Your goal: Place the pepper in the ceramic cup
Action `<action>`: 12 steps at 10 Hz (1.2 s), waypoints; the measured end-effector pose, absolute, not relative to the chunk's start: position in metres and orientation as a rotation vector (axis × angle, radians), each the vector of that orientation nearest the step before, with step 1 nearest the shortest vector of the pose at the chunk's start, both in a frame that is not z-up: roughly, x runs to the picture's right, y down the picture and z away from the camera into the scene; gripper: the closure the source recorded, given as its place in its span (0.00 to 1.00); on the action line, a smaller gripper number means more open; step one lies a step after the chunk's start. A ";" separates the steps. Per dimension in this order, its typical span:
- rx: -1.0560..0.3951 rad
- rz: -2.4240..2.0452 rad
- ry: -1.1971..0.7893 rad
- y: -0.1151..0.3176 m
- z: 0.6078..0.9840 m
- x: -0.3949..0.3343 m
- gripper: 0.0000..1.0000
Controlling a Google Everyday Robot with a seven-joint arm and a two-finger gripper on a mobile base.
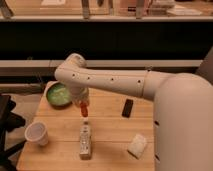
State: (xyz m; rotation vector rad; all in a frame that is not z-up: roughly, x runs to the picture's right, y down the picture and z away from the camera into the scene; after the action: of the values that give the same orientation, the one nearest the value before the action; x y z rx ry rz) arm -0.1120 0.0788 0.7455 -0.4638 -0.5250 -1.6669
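The orange-red pepper [84, 108] hangs from my gripper [82, 104], which is shut on it above the middle of the wooden table [107, 137]. It is just above the cap of a clear bottle [85, 140] lying on the table. The white ceramic cup [37, 134] stands upright at the table's front left, well to the left of and below the gripper. My white arm reaches in from the right.
A shallow green bowl [59, 94] sits at the back left. A black rectangular object [128, 107] lies right of centre. A white crumpled packet [137, 145] lies at the front right. A black chair [6, 120] stands left of the table.
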 end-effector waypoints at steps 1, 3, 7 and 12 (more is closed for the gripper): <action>-0.460 -1.671 -0.525 0.081 0.743 -0.110 0.99; -0.447 -1.686 -0.524 0.086 0.736 -0.110 0.99; -0.422 -1.732 -0.536 0.092 0.727 -0.146 0.99; -0.385 -1.806 -0.582 0.109 0.708 -0.166 0.99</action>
State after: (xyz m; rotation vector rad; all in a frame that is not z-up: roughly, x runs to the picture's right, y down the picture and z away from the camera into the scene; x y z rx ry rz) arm -0.1664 0.1089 0.7079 -0.3853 -0.5816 -1.8061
